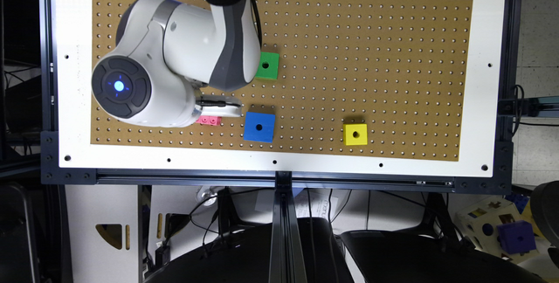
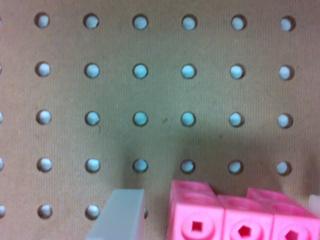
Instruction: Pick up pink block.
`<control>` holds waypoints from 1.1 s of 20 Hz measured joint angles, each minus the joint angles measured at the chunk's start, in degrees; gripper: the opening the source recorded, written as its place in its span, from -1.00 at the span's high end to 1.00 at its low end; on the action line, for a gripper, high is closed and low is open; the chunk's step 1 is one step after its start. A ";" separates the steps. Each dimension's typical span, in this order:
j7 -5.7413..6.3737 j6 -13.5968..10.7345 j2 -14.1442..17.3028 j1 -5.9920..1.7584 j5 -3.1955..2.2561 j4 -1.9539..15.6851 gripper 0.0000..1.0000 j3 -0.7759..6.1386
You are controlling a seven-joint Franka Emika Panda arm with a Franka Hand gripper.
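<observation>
Closest to the wrist camera, a pale fingertip (image 2: 120, 217) stands on the brown pegboard (image 2: 160, 95) just beside the pink block (image 2: 240, 220), with a narrow strip of board showing between them. A sliver of the other finger shows at the block's far end, so the gripper (image 2: 217, 220) is spread wide with the block between its fingers and not yet clamped. Three round studs on the block face the lens, each with a small recess in the middle. Seen from above in the exterior view, the white arm (image 1: 174, 56) is the nearest thing, its end cap glowing blue, and it covers most of the pink block (image 1: 208, 120), which peeks out just under the gripper (image 1: 218, 109). From the middle of the pegboard (image 1: 371, 34) the block lies at about 8 o'clock, flat on the board. A blue cube (image 1: 259, 127) sits near it at 3 o'clock, apart from it. A green cube (image 1: 267, 65) lies at about 1 o'clock from the block, partly under the arm. A yellow cube (image 1: 355, 134) sits at 3 o'clock from the blue cube, well apart. Around the board runs the white table (image 1: 484, 77), and beyond its edge at 6 o'clock lie dark chairs (image 1: 415, 257) and cables on the floor.
</observation>
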 joint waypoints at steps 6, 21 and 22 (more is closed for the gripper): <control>0.00 1.01 1.57 0.02 -0.03 0.54 -1.00 0.05; 0.01 0.72 1.63 -0.04 -0.03 0.86 1.00 0.01; 0.01 0.72 1.63 -0.04 -0.03 0.86 1.00 0.01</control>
